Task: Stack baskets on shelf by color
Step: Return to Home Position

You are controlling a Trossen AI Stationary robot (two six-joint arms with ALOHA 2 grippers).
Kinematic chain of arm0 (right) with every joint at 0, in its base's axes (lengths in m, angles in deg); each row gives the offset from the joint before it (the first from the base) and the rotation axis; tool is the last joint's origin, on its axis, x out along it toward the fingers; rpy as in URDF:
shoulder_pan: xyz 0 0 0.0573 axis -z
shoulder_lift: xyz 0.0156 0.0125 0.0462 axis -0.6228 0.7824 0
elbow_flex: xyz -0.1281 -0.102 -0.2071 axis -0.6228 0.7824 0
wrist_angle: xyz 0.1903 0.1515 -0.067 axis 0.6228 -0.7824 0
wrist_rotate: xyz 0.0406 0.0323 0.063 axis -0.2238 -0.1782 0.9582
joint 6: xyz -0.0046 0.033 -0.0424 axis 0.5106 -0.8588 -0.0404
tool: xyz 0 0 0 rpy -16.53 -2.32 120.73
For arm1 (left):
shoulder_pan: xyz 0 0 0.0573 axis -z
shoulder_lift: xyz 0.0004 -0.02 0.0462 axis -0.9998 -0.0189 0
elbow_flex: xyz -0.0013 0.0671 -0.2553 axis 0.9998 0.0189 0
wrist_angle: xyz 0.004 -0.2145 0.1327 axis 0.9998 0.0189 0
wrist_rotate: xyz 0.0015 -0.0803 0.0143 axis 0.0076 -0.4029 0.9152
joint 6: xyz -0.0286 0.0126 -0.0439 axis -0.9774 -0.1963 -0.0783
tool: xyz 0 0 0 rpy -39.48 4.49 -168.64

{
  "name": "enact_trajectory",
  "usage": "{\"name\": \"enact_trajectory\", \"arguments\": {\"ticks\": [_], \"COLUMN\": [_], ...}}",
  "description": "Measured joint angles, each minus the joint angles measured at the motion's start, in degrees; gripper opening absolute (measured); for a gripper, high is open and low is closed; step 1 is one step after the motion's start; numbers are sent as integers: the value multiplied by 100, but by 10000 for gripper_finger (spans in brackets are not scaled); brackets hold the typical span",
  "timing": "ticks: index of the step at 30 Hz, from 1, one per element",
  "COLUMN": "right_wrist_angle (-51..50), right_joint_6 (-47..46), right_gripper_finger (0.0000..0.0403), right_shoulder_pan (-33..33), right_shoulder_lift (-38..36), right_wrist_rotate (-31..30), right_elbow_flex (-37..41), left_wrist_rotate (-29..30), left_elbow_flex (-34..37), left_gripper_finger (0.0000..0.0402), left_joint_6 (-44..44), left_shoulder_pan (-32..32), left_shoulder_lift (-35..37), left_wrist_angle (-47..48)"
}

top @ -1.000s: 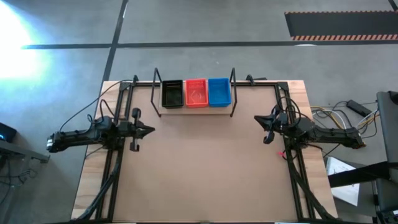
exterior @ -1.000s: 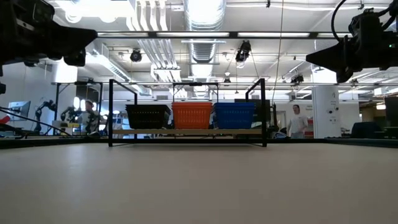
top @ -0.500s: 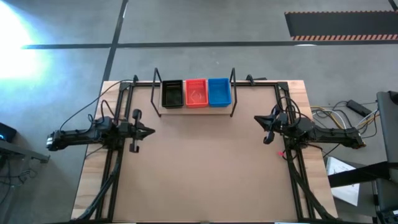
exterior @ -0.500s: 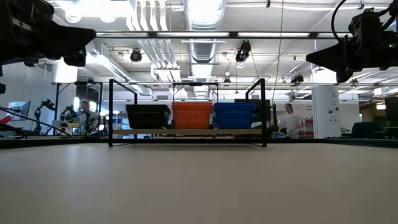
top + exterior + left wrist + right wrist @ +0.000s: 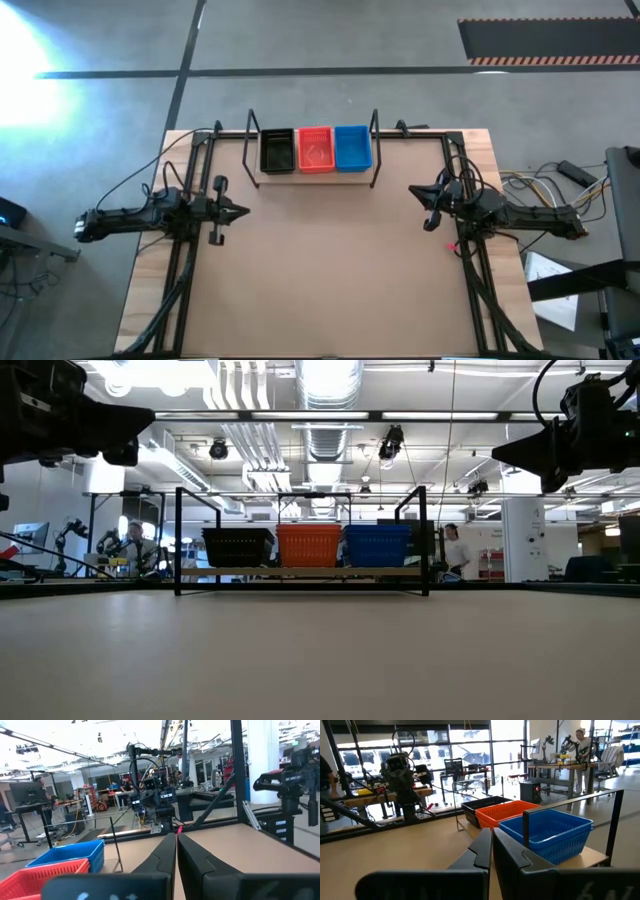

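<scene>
Three baskets stand side by side on the shelf (image 5: 312, 178) at the table's far edge: black (image 5: 277, 151), orange-red (image 5: 315, 149) and blue (image 5: 352, 147). In the low view they rest by their bottoms on the wooden plank (image 5: 300, 572) inside the black wire frame. My left gripper (image 5: 245, 211) hovers above the table's left side, shut and empty. My right gripper (image 5: 412, 191) hovers above the right side, also shut and empty. The right wrist view shows the blue basket (image 5: 547, 834) nearest, then orange (image 5: 507, 811) and black (image 5: 485, 804).
The brown tabletop (image 5: 320, 270) lies bare between the two arms. Black frame rails (image 5: 185, 260) run along the left and right sides of the table. Cables (image 5: 540, 185) lie off the right edge. People (image 5: 455, 550) show in the room beyond the table.
Neither arm nor any basket has moved. A person in the room behind the table has walked leftward.
</scene>
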Motion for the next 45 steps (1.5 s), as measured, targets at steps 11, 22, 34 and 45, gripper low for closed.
{"name": "enact_trajectory", "arguments": {"ticks": [11, 22, 34, 45], "right_wrist_angle": [0, 0, 0, 0], "right_joint_6": [-1, -1, 1, 1], "right_gripper_finger": [9, 9, 9, 9], "right_shoulder_pan": [-1, -1, -4, -4], "right_shoulder_lift": [0, 0, 0, 0], "right_wrist_rotate": [1, -1, 0, -1], "right_elbow_flex": [0, 0, 0, 0], "left_wrist_rotate": [304, 562, 560, 557], "left_elbow_flex": [-1, -2, -2, -2], "left_gripper_finger": [0, 0, 0, 0], "left_joint_6": [217, 162, 164, 165], "left_shoulder_pan": [0, -1, -1, -2], "left_shoulder_lift": [-301, -700, -908, -272], "left_wrist_angle": [233, 335, 319, 317]}}
